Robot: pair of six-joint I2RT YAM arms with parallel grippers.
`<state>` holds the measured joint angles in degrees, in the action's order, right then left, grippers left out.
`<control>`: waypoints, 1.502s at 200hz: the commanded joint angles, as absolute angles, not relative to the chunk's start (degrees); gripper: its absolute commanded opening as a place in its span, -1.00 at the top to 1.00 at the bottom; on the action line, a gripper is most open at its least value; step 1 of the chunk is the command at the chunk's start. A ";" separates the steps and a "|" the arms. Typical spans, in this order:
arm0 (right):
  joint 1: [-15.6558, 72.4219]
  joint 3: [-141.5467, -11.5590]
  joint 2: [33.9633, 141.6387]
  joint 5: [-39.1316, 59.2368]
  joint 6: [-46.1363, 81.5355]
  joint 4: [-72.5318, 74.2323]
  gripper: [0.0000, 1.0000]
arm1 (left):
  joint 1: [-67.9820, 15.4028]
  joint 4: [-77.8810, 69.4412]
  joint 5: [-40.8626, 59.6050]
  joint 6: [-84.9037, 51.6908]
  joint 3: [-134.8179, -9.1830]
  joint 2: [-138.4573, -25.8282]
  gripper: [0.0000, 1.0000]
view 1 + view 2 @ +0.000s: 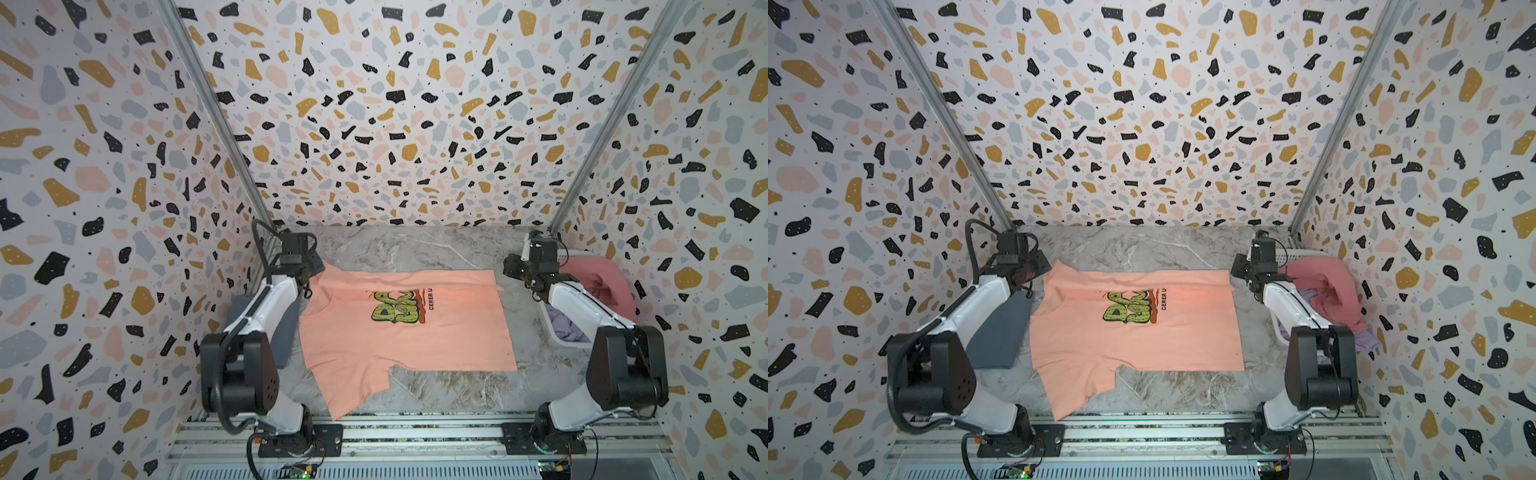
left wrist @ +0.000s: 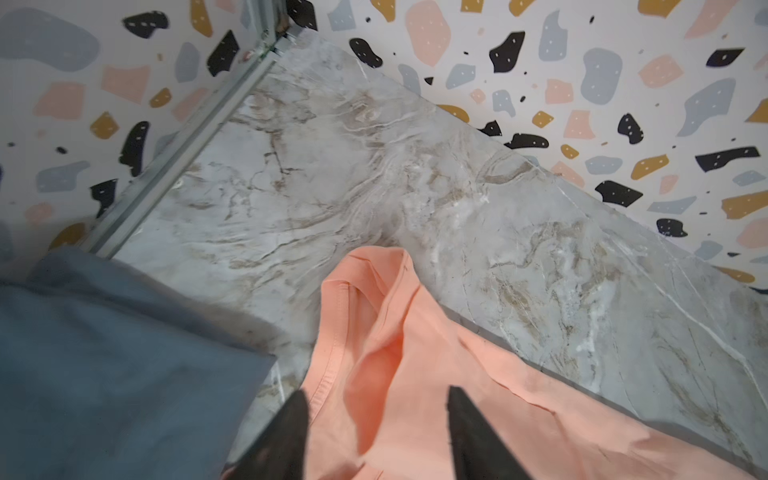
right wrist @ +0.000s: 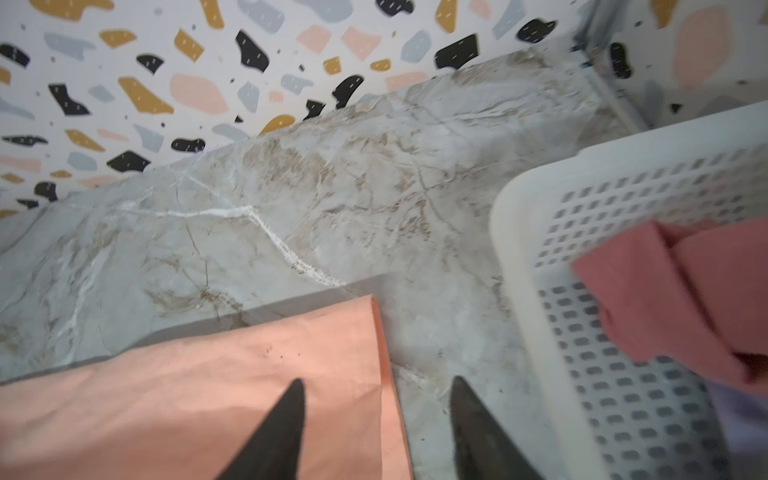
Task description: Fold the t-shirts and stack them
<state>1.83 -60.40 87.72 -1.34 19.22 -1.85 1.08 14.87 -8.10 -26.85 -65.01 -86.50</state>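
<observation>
A peach t-shirt (image 1: 409, 338) lies spread print-up on the marble table (image 1: 415, 245). A grey t-shirt (image 1: 289, 336) sits at its left. A pink t-shirt (image 1: 602, 286) and a lavender t-shirt (image 1: 563, 330) fill the white basket (image 1: 566, 253) at right.

Terrazzo-patterned walls (image 1: 374, 104) enclose a grey marble tabletop (image 1: 415, 245).

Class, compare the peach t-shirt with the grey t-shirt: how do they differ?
The peach t-shirt lies spread mid-table, far edge folded over; the grey t-shirt is a compact folded rectangle at the left. The peach t-shirt shows a green graphic; the grey t-shirt looks plain. Both rest on the marble table.
</observation>
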 commanded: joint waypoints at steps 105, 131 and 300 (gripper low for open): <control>10.23 -68.20 101.84 16.91 24.38 -1.81 -0.76 | -3.15 16.83 2.28 -27.12 -75.09 -107.96 -0.27; 11.33 -68.01 103.73 18.76 23.04 -2.94 -0.74 | -3.16 15.05 3.00 -28.41 -75.24 -110.46 -0.27; 7.32 -91.37 125.18 16.15 24.18 -2.38 -0.69 | -0.53 13.34 4.10 -29.80 -93.85 -124.95 -0.25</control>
<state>7.70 -90.00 127.68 15.77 25.17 -0.43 -0.93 11.94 3.77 -31.62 -92.73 -127.09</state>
